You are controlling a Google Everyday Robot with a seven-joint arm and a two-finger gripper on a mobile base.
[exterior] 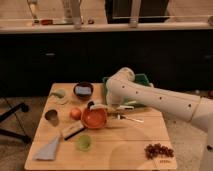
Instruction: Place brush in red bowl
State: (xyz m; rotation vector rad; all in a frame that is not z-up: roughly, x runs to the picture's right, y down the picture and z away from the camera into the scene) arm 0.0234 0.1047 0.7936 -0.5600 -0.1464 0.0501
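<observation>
The gripper (106, 106) is being held just above the red bowl's (94, 119) far rim; whether its fingers are apart cannot be told. The brush (96, 105) is held roughly level in the gripper, black head pointing left.

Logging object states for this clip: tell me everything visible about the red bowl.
The red bowl is round, shallow and orange-red, sitting upright near the middle of the wooden table. Its inside looks smooth. The brush has its dark head over the bowl's back rim, at the gripper just behind it. A small orange ball sits close by the bowl, and a wooden scrubber lies in front.
</observation>
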